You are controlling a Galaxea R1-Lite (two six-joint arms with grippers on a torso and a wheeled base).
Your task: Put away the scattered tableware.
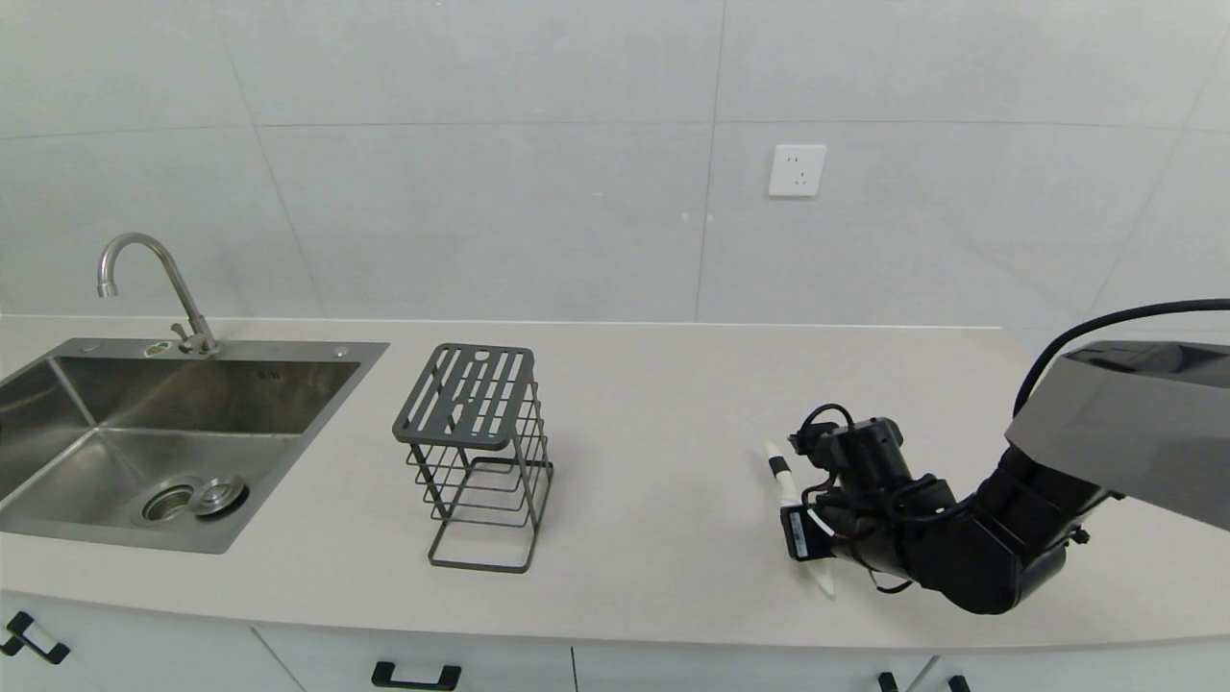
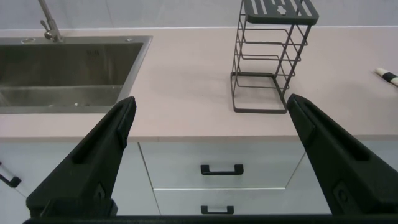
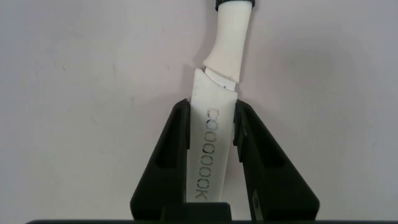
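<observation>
A white knife [image 1: 780, 468] with a black band on its handle lies lengthwise on the pale counter, right of centre. My right gripper [image 1: 805, 527] is low over it, and in the right wrist view its two black fingers [image 3: 177, 134] press against both sides of the blade [image 3: 214, 143], so the right gripper [image 3: 212, 112] is shut on the knife. The dark wire rack [image 1: 476, 452] with a slotted top stands at mid-counter, well to the left of the knife. My left gripper [image 2: 208, 115] hangs open in front of the counter edge, holding nothing; past it I see the rack [image 2: 273, 56] and the knife handle [image 2: 387, 76].
A steel sink [image 1: 192, 394] with a curved faucet [image 1: 154, 279] is set into the counter at the left. Drawers with black handles [image 2: 221, 169] run below the counter front. A wall socket [image 1: 797, 170] sits on the tiled wall behind.
</observation>
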